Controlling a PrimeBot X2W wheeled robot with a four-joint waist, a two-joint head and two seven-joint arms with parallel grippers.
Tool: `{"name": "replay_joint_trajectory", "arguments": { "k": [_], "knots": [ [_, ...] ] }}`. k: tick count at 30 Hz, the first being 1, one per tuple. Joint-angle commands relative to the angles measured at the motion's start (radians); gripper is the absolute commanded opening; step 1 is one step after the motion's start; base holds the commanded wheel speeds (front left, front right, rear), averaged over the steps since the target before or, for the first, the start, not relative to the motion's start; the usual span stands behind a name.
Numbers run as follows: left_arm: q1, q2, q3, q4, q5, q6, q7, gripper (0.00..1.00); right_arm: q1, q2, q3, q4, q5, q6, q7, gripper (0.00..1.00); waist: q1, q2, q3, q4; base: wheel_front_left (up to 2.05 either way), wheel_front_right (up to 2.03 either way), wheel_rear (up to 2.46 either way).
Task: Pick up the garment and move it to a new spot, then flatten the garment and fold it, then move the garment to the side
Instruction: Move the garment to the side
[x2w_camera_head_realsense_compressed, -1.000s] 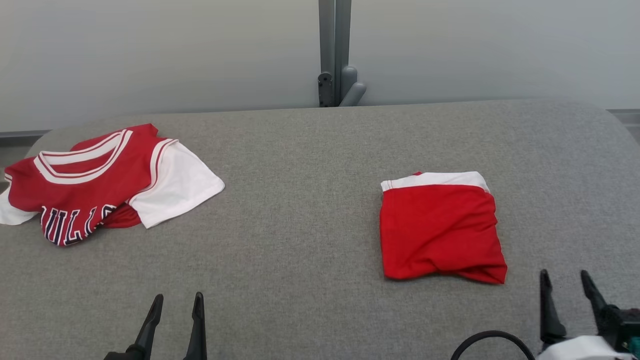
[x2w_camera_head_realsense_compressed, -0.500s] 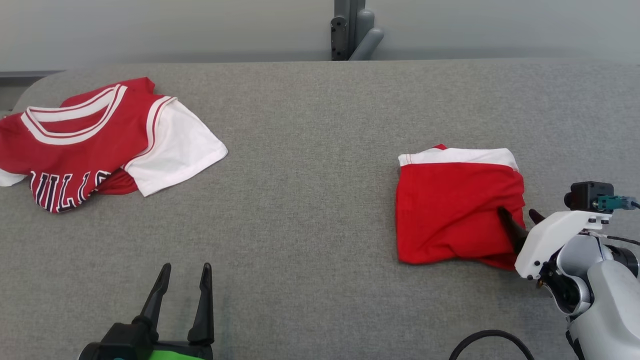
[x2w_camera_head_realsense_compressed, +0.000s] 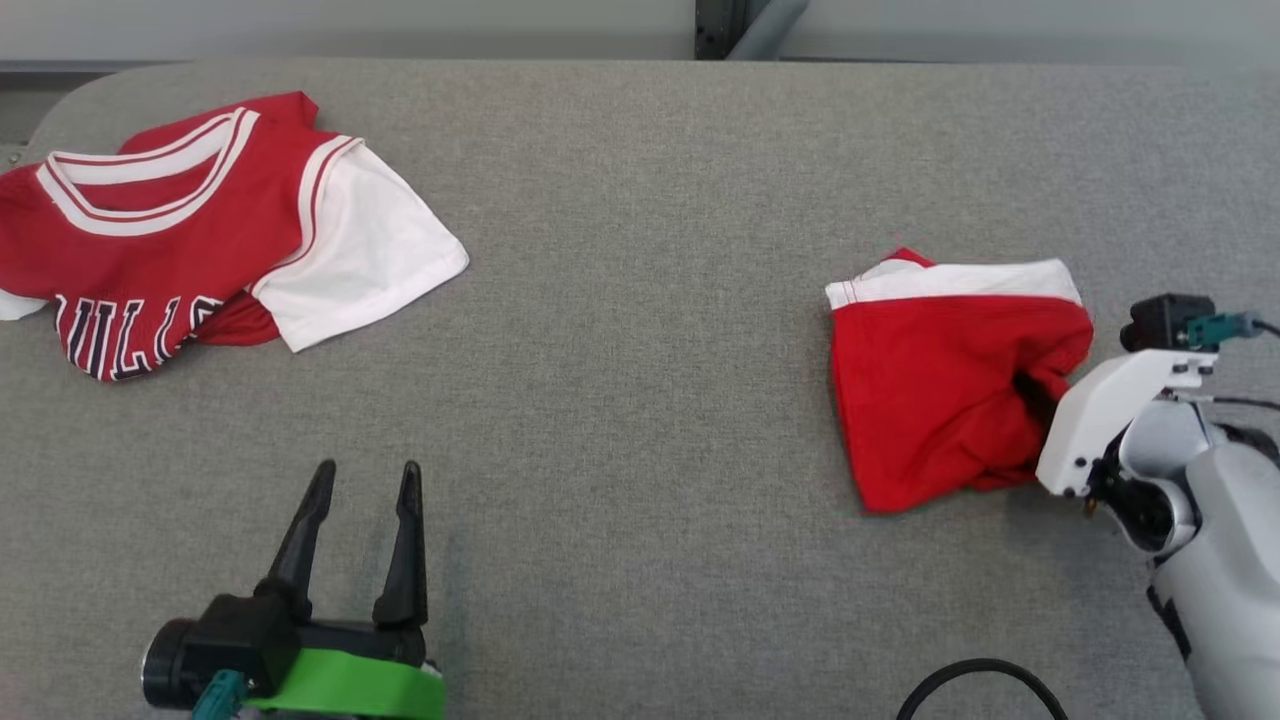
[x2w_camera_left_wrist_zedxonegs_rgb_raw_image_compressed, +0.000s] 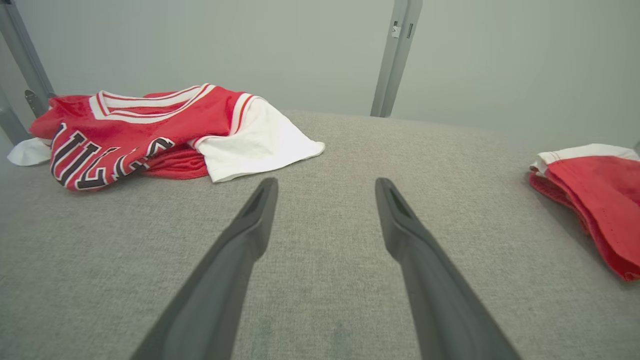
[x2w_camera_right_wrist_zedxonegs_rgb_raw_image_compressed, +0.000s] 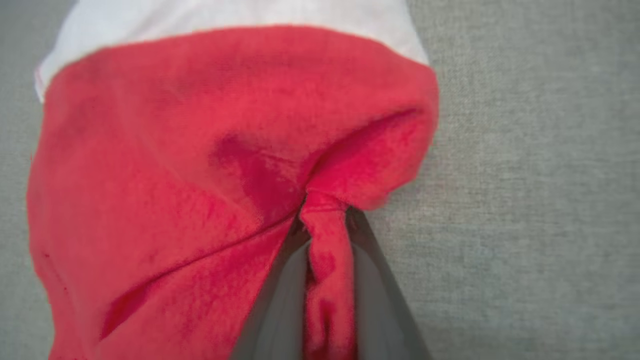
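**Q:** What does your head camera give you?

**Me:** My right gripper (x2w_camera_head_realsense_compressed: 1035, 388) is pinched on the right edge of the folded red garment (x2w_camera_head_realsense_compressed: 940, 390), with its fingertips buried in the cloth. The red bunches toward them, and the white band lies on the side away from me. My left gripper (x2w_camera_head_realsense_compressed: 365, 470) is spread over the grey padded table (x2w_camera_head_realsense_compressed: 640, 300) and holds nothing. The garment is well off to its right. A red and white jersey (x2w_camera_head_realsense_compressed: 170, 220) lies ahead of it and to its left.

**Q:** And the left wrist?

**Me:** Both fingers stand wide apart above bare grey fabric. The jersey sits beyond the left fingertip, lettering up, with a white sleeve nearest the tips. The folded garment is far off past the right finger.

**Q:** The right wrist?

**Me:** My two fingers are clamped on a narrow ridge of red cloth standing between them. The rest of the garment spreads ahead and to the left of the tips, with the white band at the far end and grey table to the right.
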Motion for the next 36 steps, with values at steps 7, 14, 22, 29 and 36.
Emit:
{"name": "replay_joint_trajectory", "arguments": {
  "k": [7, 14, 22, 29, 36],
  "knots": [
    [-0.111, 0.023, -0.016, -0.054, 0.026, -0.004, 0.001, 1.0, -0.16, -0.111, -0.01, -0.028, -0.036, -0.001, 0.037, 0.0, 0.0, 0.0114, 0.188, -0.116, 0.0, 0.0, 0.0],
    [-0.197, 0.066, -0.049, -0.067, 0.025, -0.004, 0.001, 1.0, -0.276, -0.252, -0.116, 0.023, -0.122, -0.001, 0.079, 0.0, 0.0, 0.0114, 0.291, -0.145, 0.0, 0.0, 0.0],
    [-0.189, 0.091, -0.039, -0.065, 0.015, -0.004, 0.001, 1.0, -0.311, -0.332, -0.186, 0.071, -0.234, -0.001, 0.054, 0.0, 0.0, 0.0114, 0.308, -0.131, 0.0, 0.0, 0.0],
    [-0.187, 0.084, -0.036, -0.063, 0.015, -0.004, 0.0, 1.0, -0.351, -0.355, -0.193, 0.1, -0.323, -0.001, -0.016, 0.0, 0.0, 0.0114, 0.302, -0.12, 0.0, 0.0, 0.0],
    [-0.16, 0.063, -0.027, -0.051, 0.013, -0.004, 0.0, 1.0, -0.367, -0.342, -0.209, 0.172, -0.408, -0.001, -0.051, 1.0, 0.0, 0.0114, 0.267, -0.127, 0.0, 0.0, 0.0]
  ]
}}
